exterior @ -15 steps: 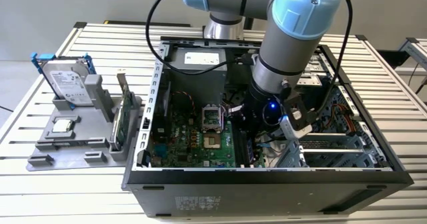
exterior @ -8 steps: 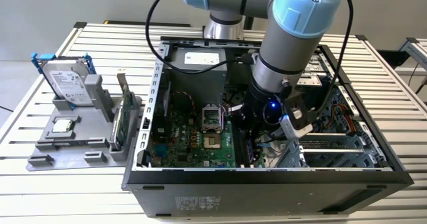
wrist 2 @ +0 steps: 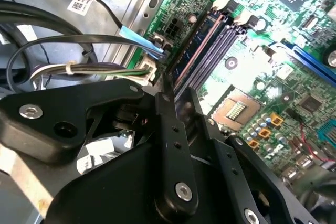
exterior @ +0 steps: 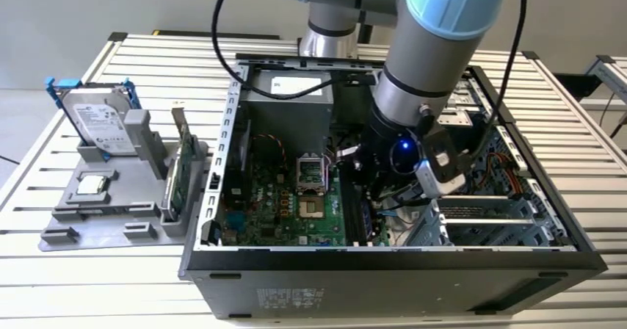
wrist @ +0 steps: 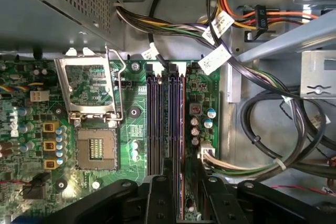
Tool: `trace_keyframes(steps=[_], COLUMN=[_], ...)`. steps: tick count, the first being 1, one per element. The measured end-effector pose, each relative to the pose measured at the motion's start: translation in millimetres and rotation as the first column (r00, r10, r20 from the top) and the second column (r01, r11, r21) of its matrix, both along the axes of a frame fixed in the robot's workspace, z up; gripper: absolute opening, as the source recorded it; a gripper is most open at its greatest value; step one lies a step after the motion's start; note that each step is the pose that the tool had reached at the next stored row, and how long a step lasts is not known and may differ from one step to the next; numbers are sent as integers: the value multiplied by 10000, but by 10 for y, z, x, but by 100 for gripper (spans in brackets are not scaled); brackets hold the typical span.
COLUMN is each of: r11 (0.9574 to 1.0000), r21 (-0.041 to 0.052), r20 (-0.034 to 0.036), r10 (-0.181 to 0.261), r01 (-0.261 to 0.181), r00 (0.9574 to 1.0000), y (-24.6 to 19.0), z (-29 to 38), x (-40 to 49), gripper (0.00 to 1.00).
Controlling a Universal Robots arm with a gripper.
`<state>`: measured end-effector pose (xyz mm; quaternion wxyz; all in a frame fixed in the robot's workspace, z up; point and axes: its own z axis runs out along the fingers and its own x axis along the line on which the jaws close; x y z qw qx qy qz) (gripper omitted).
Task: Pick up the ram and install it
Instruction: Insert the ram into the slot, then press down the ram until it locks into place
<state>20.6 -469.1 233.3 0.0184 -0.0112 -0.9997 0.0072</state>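
The ram is seen edge-on as a thin strip standing in one of the dark memory slots on the green motherboard. In the second wrist view the ram runs along the slot as a narrow brownish edge. My gripper is down inside the open computer case, its black fingers close on either side of the ram's near end. The gripper appears shut on the stick. In the exterior view the arm's wrist hides the gripper and part of the slots.
An open CPU socket with its raised metal frame lies beside the slots. Cable bundles and a drive cage crowd the other side. On the exterior view's left, a grey holder carries a hard drive and a green card.
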Motion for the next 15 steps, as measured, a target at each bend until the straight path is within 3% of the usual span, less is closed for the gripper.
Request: trace_keyframes(steps=[6, 11, 12, 15], r11=[10000, 10000, 10000, 10000], r21=[0, 2, 2, 1], r20=[-1, -1, -1, -1], r10=[0, -1, -1, -1], r01=[0, 1, 1, 1], r00=[10000, 10000, 10000, 10000], y=[-20, -26, -26, -27], z=[153, 168, 168, 168], x=[0, 0, 0, 0], gripper=[100, 100, 0, 0])
